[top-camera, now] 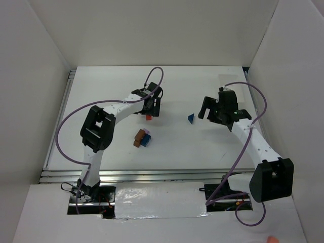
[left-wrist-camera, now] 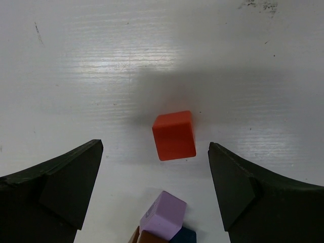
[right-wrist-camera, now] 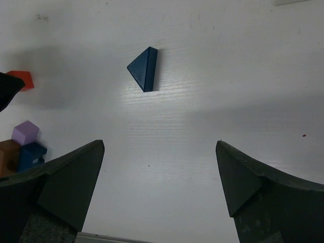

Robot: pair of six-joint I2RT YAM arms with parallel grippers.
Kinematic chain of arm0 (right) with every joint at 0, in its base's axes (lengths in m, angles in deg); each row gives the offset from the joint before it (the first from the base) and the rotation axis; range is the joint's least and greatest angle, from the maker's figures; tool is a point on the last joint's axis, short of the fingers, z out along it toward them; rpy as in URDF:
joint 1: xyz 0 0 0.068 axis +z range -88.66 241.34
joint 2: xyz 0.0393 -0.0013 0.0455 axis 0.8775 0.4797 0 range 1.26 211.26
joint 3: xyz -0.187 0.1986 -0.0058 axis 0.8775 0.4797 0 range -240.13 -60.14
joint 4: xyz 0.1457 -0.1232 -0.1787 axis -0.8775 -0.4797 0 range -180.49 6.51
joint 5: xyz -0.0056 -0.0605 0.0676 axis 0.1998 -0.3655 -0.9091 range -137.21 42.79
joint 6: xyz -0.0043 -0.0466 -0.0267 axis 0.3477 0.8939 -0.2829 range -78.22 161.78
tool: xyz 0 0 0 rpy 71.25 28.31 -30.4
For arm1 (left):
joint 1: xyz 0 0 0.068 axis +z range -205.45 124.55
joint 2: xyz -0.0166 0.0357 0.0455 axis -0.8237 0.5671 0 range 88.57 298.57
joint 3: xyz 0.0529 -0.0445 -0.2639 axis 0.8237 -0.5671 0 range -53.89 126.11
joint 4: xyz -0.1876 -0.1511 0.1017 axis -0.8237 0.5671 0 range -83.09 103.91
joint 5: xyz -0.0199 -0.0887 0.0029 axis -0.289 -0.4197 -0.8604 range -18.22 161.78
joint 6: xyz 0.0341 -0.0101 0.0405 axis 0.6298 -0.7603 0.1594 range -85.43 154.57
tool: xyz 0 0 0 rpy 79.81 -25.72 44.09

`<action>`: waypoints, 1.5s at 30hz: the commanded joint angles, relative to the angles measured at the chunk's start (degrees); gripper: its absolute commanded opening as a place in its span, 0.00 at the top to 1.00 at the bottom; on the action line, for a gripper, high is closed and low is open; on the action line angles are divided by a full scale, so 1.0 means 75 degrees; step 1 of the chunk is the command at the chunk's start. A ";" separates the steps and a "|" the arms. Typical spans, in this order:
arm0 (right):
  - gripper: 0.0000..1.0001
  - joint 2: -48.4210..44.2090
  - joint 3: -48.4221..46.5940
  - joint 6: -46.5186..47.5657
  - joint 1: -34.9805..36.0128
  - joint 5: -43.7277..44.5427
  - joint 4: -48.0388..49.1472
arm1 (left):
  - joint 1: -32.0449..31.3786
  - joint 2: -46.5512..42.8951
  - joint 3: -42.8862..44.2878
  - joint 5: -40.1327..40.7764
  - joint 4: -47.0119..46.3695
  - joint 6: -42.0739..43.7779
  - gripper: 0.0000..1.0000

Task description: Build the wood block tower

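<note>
The white surface (top-camera: 202,152) fills most of the overhead view, with plain white walls on three sides. Two arms reach over it from the near edge. The left arm (top-camera: 96,129) bends in toward the middle, and the right arm (top-camera: 253,139) stretches up along the right side and points left.

The left hand (top-camera: 151,107) is spread wide and grips nothing. In its own wrist view, both dark fingers (left-wrist-camera: 66,182) stand well apart with bare surface between them and the block in front. The right hand (top-camera: 208,112) is also spread wide and empty, with its fingers (right-wrist-camera: 66,177) at the two lower corners of its wrist view.

The wood block tower (top-camera: 143,137) is not stacked high. It is a small cluster left of centre, on the near side of the left hand, and its pieces are packed together and touching. It is made of a brown block (right-wrist-camera: 9,157), a dark blue cube (right-wrist-camera: 30,156) and a pale purple cube (left-wrist-camera: 164,215). The purple cube seems to sit a little higher than its neighbours, though I cannot tell this for certain.

A red cube (left-wrist-camera: 174,135) lies by itself just beyond the cluster. It sits in the gap between the left hand's fingers and touches neither one. A dark blue wedge (right-wrist-camera: 144,68) lies alone near the middle of the surface, ahead of the right hand and well apart from the other blocks.
</note>
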 commanded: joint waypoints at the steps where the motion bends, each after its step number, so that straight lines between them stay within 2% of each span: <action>1: 0.01 -0.0172 -0.0013 0.0086 -0.0101 -0.0105 -0.0062 | 0.0008 0.0142 0.0320 0.0151 -0.0155 0.0040 0.01; 3: 0.01 -0.0183 -0.0025 0.0086 -0.0101 -0.0105 -0.0121 | -0.0015 0.0130 0.0227 0.0315 -0.0482 0.0354 0.01; 4: 0.01 -0.0171 -0.0025 0.0098 -0.0113 -0.0093 -0.0156 | -0.0039 -0.0021 -0.0075 0.0362 -0.0739 0.1064 0.01; 5: 0.01 -0.0183 -0.0025 0.0121 -0.0124 -0.0093 -0.0180 | -0.0085 -0.0150 -0.0345 0.0316 -0.1495 0.1535 0.01; 6: 0.01 -0.0195 -0.0025 0.0191 -0.0124 -0.0116 -0.0192 | -0.0097 -0.0290 -0.0939 0.0072 -0.1897 0.2050 0.01; 7: 0.01 -0.0195 -0.0013 0.0238 -0.0124 -0.0151 -0.0215 | -0.0097 -0.0686 -0.1282 -0.0290 -0.2342 0.3192 0.01; 8: 0.01 -0.0183 -0.0013 0.0285 -0.0124 -0.0198 -0.0227 | -0.0086 -0.0922 -0.1621 -0.1094 -0.3089 0.3737 0.01; 9: 0.01 -0.0171 -0.0013 0.0355 -0.0124 -0.0233 -0.0250 | -0.0074 -0.1133 -0.2008 -0.1555 -0.3271 0.4381 0.01; 10: 0.01 -0.0125 -0.0013 0.0379 -0.0159 -0.0361 -0.0262 | -0.0039 -0.1437 -0.2046 -0.2000 -0.3284 0.5315 0.01; 12: 0.01 -0.0043 -0.0060 0.0495 -0.0183 -0.0608 -0.0251 | 0.0008 -0.1511 -0.1638 -0.3254 -0.2561 0.6570 0.01; 15: 0.01 0.0051 -0.0095 0.0613 -0.0195 -0.1124 -0.0192 | 0.0102 -0.1370 -0.0599 -0.4347 -0.1330 0.7652 0.01; 20: 0.00 0.0086 -0.0247 0.0801 -0.0206 -0.1172 -0.0390 | 0.0347 -0.1018 0.0775 -0.5307 -0.0028 0.8942 0.01; 22: 0.00 0.0028 -0.0317 0.0882 -0.0230 -0.1171 -0.0472 | 0.0488 -0.1030 0.0883 -0.5577 0.0616 0.9668 0.01; 27: 0.00 0.0168 -0.0750 0.1152 -0.0335 -0.1194 -0.0800 | 0.1003 -0.1112 0.0707 -0.6059 0.1250 1.0924 0.01; 33: 0.00 0.0742 -0.1454 0.1387 -0.0312 -0.2061 -0.1398 | 0.1425 -0.1217 -0.0029 -0.6152 0.1263 1.2670 0.01; 37: 0.00 0.0872 -0.1607 0.1317 -0.0149 -0.1945 -0.1668 | 0.1566 -0.1043 0.0016 -0.6528 0.1612 1.3676 0.01; 42: 0.00 0.0649 -0.1560 0.1176 -0.0031 -0.1804 -0.1692 | 0.1520 -0.0843 -0.0230 -0.6446 0.0994 1.3716 0.02; 45: 0.00 0.0567 -0.1560 0.1164 -0.0031 -0.1688 -0.1774 | 0.1426 -0.0586 -0.0044 -0.6481 0.1122 1.3879 0.04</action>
